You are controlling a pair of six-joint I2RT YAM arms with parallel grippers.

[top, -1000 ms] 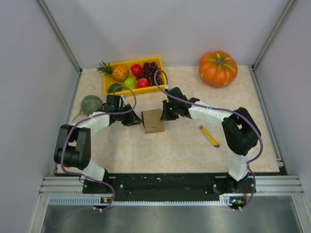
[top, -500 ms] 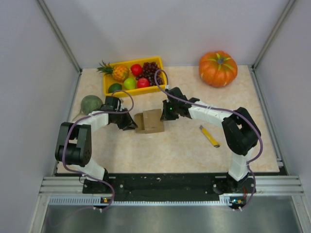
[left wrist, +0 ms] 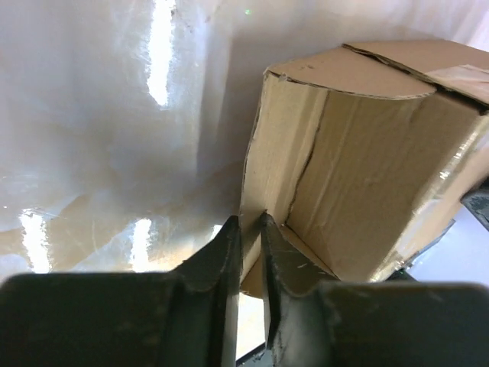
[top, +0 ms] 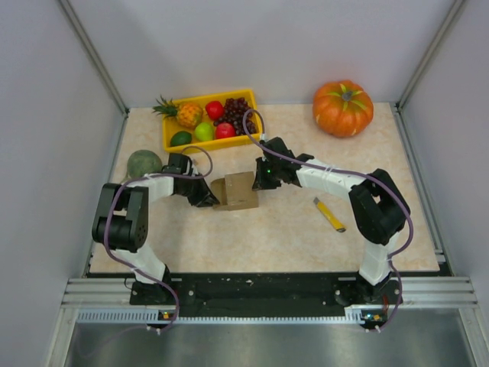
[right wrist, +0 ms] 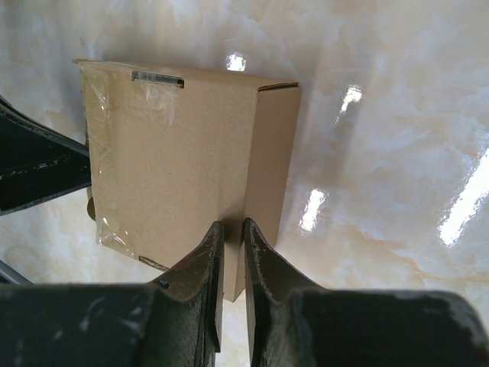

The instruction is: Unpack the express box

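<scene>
- At table centre, between both arms: express box.
- Left gripper clamped on box's left flap; flap stood part-open.
- Right gripper was closed at box's right edge; grip on card unclear.
- Contents not seen; est. unpacking barely begun.

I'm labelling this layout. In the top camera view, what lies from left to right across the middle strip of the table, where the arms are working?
round green vegetable → express box → yellow utility knife
</scene>
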